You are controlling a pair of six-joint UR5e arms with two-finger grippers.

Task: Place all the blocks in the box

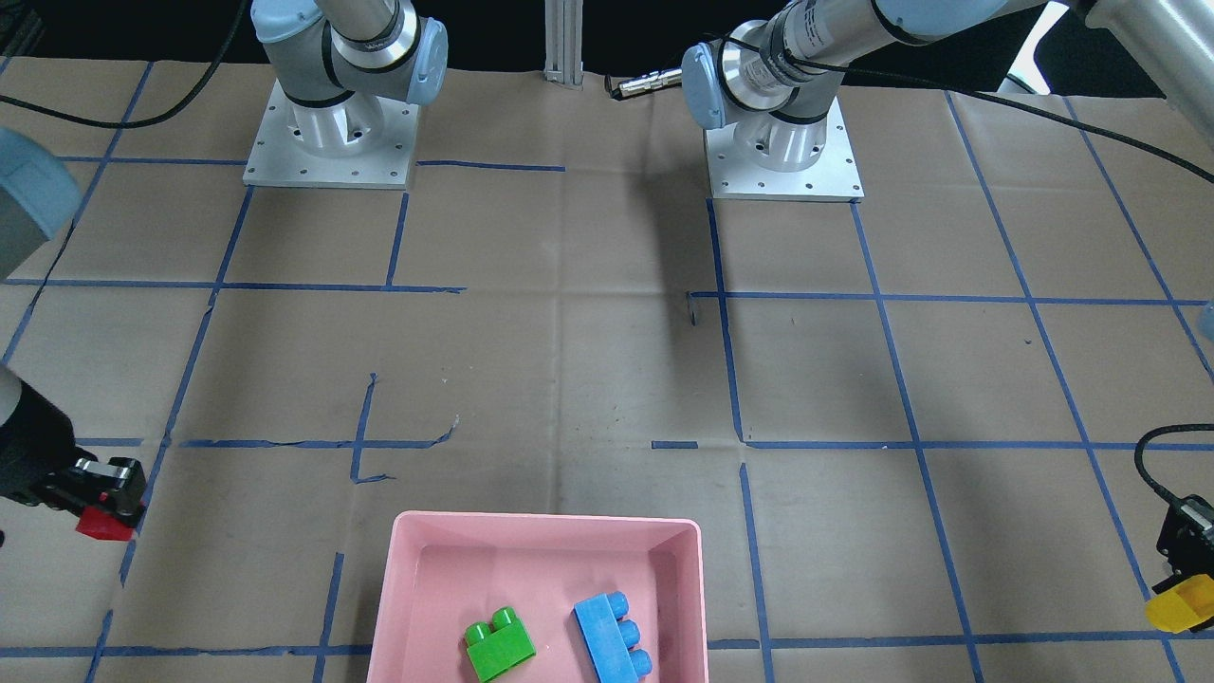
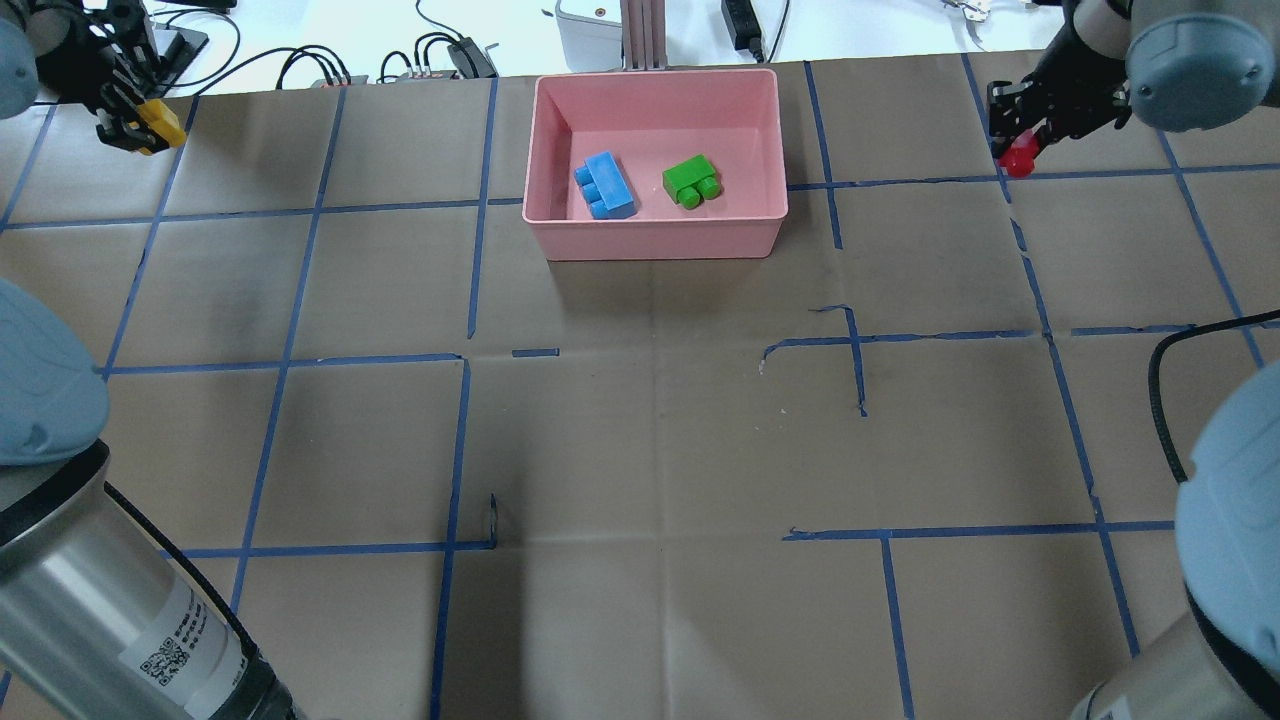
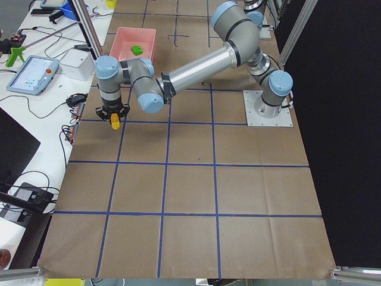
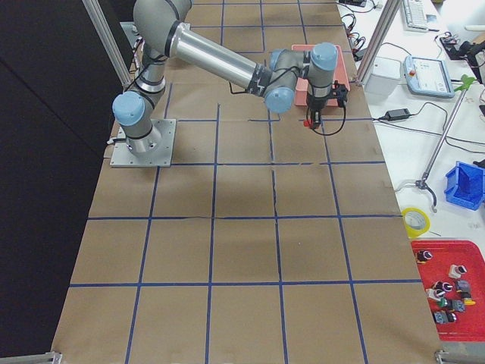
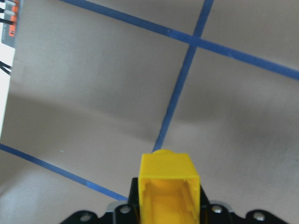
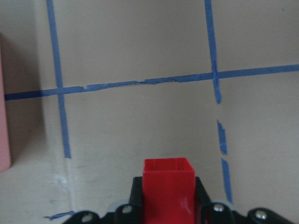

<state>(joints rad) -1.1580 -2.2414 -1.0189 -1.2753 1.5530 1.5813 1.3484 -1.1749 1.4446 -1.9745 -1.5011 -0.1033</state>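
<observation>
The pink box [image 2: 560,240] stands at the table's far middle and holds the green brick [image 2: 691,181] and the blue brick [image 2: 605,185]; they also show in the front view as the green brick [image 1: 499,644] and the blue brick [image 1: 615,637] in the box [image 1: 408,569]. My left gripper [image 2: 135,125] is shut on the yellow brick [image 2: 160,122], held above the table at the far left; the yellow brick also shows in the left wrist view [image 5: 169,189]. My right gripper [image 2: 1020,150] is shut on the red brick [image 2: 1019,161], right of the box; the red brick also shows in the right wrist view [image 6: 168,192].
Blue tape lines [image 2: 470,250] grid the brown paper table. Cables and devices [image 2: 440,55] lie beyond the far edge. The two arm bases [image 1: 330,142] stand at the robot's side. The box edge [image 6: 3,121] shows left in the right wrist view.
</observation>
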